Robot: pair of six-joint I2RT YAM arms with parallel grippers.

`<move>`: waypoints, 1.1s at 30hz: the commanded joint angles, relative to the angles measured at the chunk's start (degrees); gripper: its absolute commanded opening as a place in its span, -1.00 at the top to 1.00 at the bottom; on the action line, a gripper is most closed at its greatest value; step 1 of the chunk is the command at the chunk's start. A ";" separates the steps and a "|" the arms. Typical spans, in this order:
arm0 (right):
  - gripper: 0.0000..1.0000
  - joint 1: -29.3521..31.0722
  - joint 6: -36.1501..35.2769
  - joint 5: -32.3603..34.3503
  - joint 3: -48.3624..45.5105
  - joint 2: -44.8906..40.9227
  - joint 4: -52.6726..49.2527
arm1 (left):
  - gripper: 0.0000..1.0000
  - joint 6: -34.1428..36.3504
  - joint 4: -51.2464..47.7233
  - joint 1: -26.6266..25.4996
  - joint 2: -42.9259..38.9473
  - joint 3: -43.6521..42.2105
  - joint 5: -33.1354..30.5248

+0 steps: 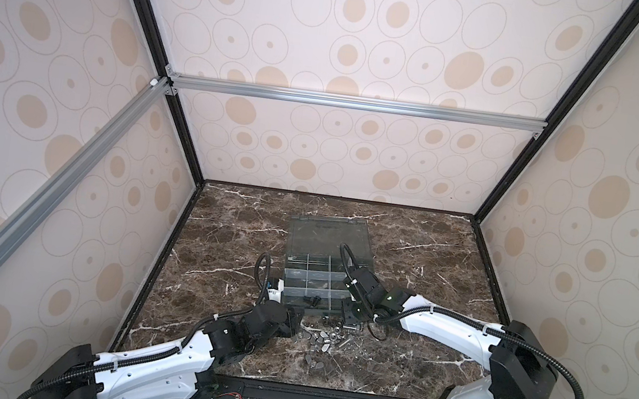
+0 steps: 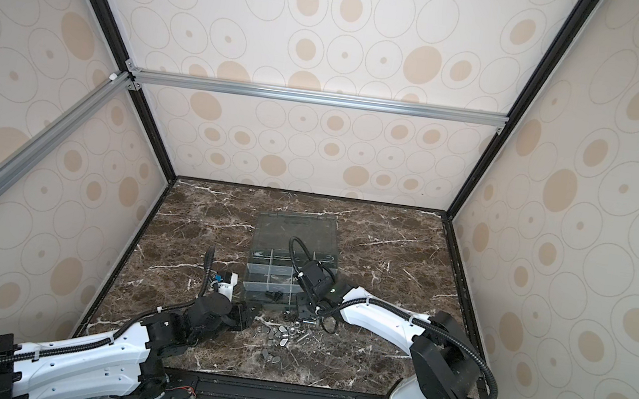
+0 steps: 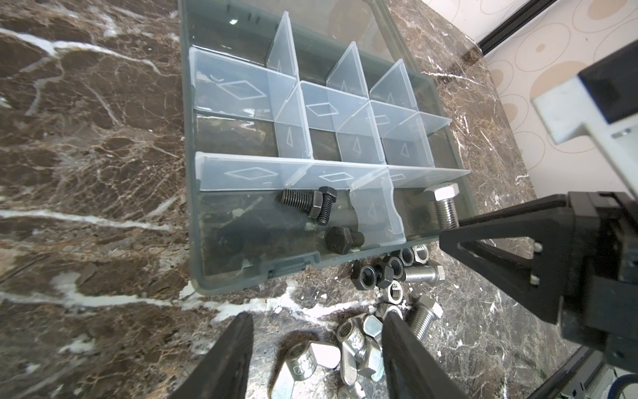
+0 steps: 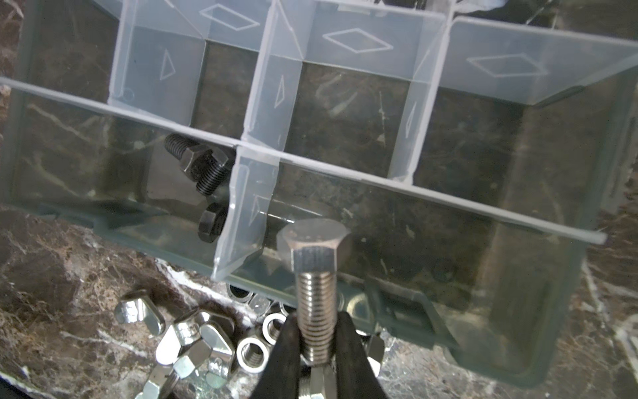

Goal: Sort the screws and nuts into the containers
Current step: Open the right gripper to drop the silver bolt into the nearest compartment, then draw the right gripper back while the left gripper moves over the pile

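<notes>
Overhead, a marble table (image 1: 242,232) is seen with a grey box (image 3: 224,279) at its middle, the clear lid (image 1: 327,235) laid open on the far side. The box is split by thin dividers into small compartments. Three black screws (image 3: 312,203) are already lying in the near left compartment (image 3: 234,235), two crossed and one apart. A silver screw (image 4: 316,311) is pinched by its threaded shaft in the right gripper (image 4: 317,326), whose jaws are closed on it. The head is pointed away from the gripper and held over the near right compartment (image 4: 431,241), which looks bare; the screw has not been dropped yet. The other compartments appear empty, as far as can be seen. On the table just near of the box a pile is left: black and silver nuts (image 3: 367,276), silvery lozenge pieces (image 3: 352,342) and at least two loose screws (image 3: 421,274). The left gripper (image 3: 316,345) is held low over this pile with its jaws apart and nothing gripped. The task is judged to be in its early part: a few screws are sorted, no nut is seen in any compartment, and most of the pile is left to be moved.
</notes>
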 commanded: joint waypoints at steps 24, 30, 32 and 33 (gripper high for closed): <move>0.32 -0.33 0.63 0.39 0.45 -2.98 -0.43 | -0.20 -1.58 -1.44 0.09 -0.82 -0.57 -0.65; 0.33 -0.35 0.91 0.11 -0.04 -3.24 -0.20 | -0.20 -1.65 -1.45 0.10 -0.77 -0.56 -0.56; 0.33 -0.33 0.99 -0.04 -0.19 -3.46 -0.11 | -0.21 -1.64 -1.43 0.08 -0.70 -0.48 -0.54; 0.33 -0.31 1.01 -0.05 -0.36 -3.58 -0.16 | -0.20 -1.63 -1.42 0.10 -0.67 -0.48 -0.48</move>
